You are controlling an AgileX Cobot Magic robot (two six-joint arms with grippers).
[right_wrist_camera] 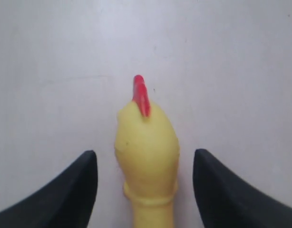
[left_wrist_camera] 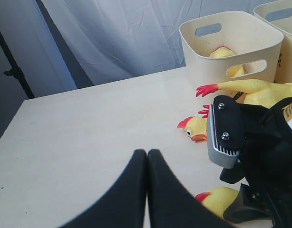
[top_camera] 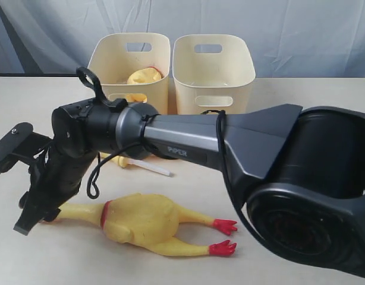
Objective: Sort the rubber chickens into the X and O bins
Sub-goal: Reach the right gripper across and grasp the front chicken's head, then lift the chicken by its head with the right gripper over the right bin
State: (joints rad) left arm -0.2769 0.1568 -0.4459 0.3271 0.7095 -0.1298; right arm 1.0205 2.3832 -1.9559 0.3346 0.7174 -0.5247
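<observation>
- Front of table: whole chicken lies flat, head between the wide-spread jaws of right gripper.
- Left gripper pressed together, empty.
- Right arm partly covers head-and-neck piece; another chicken in left bin.

Yellow chicken with red feet and neck ring, cream bins, beige table, black-and-grey arm, blue-grey curtain.

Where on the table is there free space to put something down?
Bare table lies on the outer side of the bin holding a chicken; a smaller strip lies beyond the other bin. The front middle is crowded: whole chicken, right arm over it, white tube behind.
</observation>
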